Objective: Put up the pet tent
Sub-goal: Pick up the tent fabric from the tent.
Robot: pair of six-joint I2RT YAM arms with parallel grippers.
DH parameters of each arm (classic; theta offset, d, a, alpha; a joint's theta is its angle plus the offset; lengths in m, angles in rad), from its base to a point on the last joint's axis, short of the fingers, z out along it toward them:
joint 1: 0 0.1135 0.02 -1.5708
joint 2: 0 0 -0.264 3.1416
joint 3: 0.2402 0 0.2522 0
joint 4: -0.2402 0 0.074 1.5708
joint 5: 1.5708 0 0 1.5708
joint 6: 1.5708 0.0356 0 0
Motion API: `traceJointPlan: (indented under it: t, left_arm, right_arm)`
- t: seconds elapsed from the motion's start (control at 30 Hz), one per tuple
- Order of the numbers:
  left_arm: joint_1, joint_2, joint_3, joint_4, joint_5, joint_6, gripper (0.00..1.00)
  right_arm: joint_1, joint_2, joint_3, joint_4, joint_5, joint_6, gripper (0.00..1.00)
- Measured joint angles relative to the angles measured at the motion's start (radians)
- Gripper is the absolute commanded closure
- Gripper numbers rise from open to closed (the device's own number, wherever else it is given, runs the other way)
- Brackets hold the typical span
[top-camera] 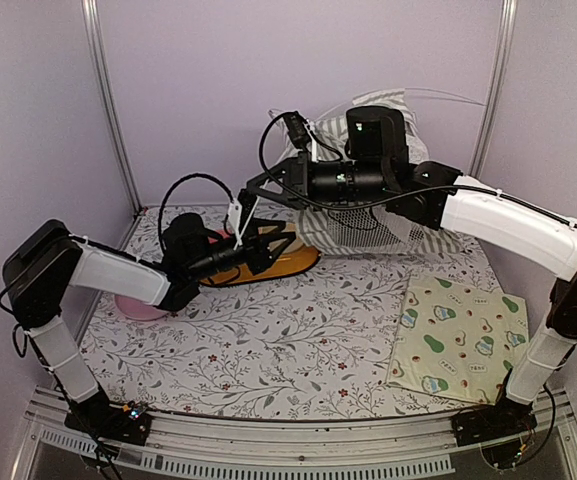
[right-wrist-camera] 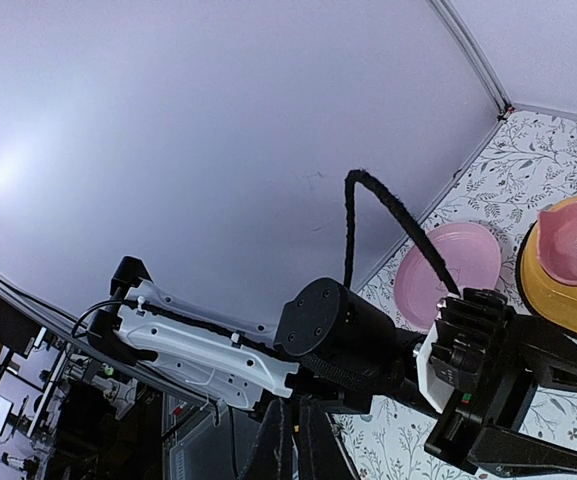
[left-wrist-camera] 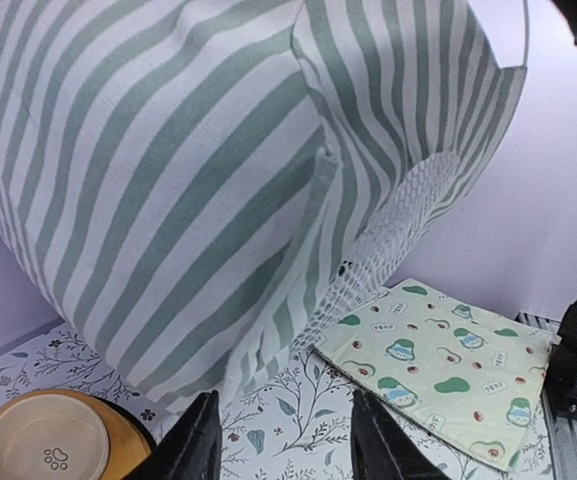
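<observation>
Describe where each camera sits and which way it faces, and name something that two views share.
Top external: above, behind the bases, looking down at the table; both arms show.
Left wrist: faces the pet tent and avocado mat; left gripper at bottom.
Right wrist: faces the left arm and a wall; right gripper at bottom.
Shared: the orange bowl appears in all three.

pet tent (left-wrist-camera: 168,180) is done in sage-green and white stripes | mat (left-wrist-camera: 438,370) is printed pale yellow with green avocados | tablecloth (top-camera: 288,340) is covered in grey leaves, tiny red flowers | bowl (left-wrist-camera: 133,435) is seen as orange, cream inside | dish (right-wrist-camera: 478,255) is coloured pink
</observation>
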Motion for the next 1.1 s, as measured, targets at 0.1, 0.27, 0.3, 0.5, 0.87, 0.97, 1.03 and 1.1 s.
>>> traceJointPlan:
  t: [0.1, 0.27, 0.3, 0.5, 0.87, 0.97, 1.03, 1.1]
  left_arm:
    - [0.0, -0.023, -0.021, 0.01, -0.005, 0.013, 0.52]
    - [0.0, -0.015, 0.014, 0.008, 0.005, 0.03, 0.51]
    - [0.0, -0.008, 0.032, 0.008, 0.011, 0.032, 0.51]
    - [0.0, 0.026, 0.083, -0.004, 0.066, 0.033, 0.5]
    - [0.0, 0.092, 0.126, -0.008, 0.075, 0.018, 0.54]
    - [0.002, 0.106, 0.139, -0.008, 0.05, 0.008, 0.7]
    - [0.003, 0.106, 0.139, -0.003, 0.033, 0.003, 0.89]
    - [0.004, 0.105, 0.136, 0.005, 0.013, -0.004, 1.0]
  right_arm:
    - [0.003, 0.0, 0.002, -0.007, 0.002, 0.0, 1.0]
    - [0.01, 0.001, 0.015, -0.022, 0.007, 0.0, 1.0]
    - [0.011, 0.001, 0.018, -0.022, 0.009, 0.0, 1.0]
    - [0.015, 0.001, 0.038, -0.026, 0.023, -0.002, 1.0]
    - [0.026, 0.01, 0.05, -0.036, 0.033, -0.006, 1.0]
    - [0.031, 0.017, 0.054, -0.044, 0.039, -0.01, 1.0]
    - [0.035, 0.021, 0.063, -0.063, 0.049, -0.014, 1.0]
    - [0.037, 0.027, 0.077, -0.074, 0.055, -0.019, 1.0]
